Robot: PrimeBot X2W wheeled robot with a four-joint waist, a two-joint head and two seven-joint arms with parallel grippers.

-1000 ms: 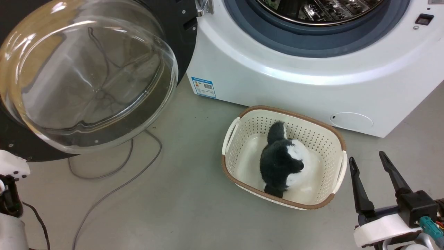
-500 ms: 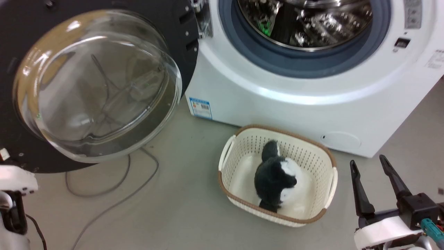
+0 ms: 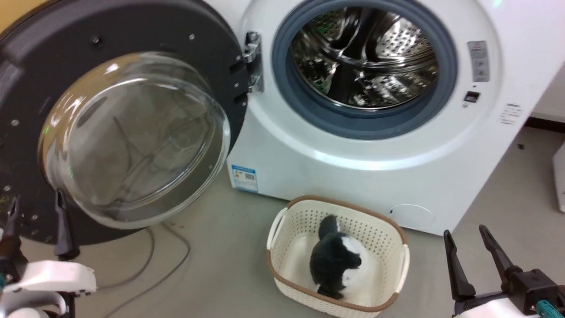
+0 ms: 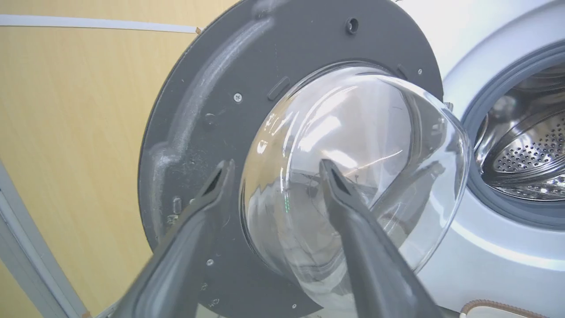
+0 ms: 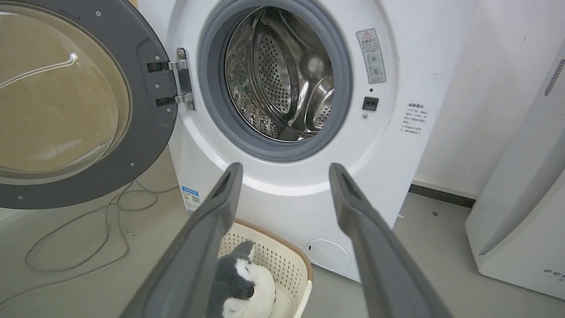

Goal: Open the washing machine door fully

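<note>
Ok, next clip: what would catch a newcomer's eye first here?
The big round black washing machine door, with its bulging clear glass bowl, hangs wide open at the head view's left. Right of it the white washing machine bares its shiny perforated steel drum, and on the floor before it sits a cream perforated basket holding a black-and-white plush toy.

Floor point(image 3: 212, 282): plain matte grey, a grey cable point(image 3: 189, 252) looped loose on it. Left: yellow wood-look wall panel point(image 4: 79, 132), pale strip near the top. Right: white wall point(image 5: 476, 88), dark skirting point(image 5: 441, 196), white appliance point(image 5: 521, 212) beside it.
</note>
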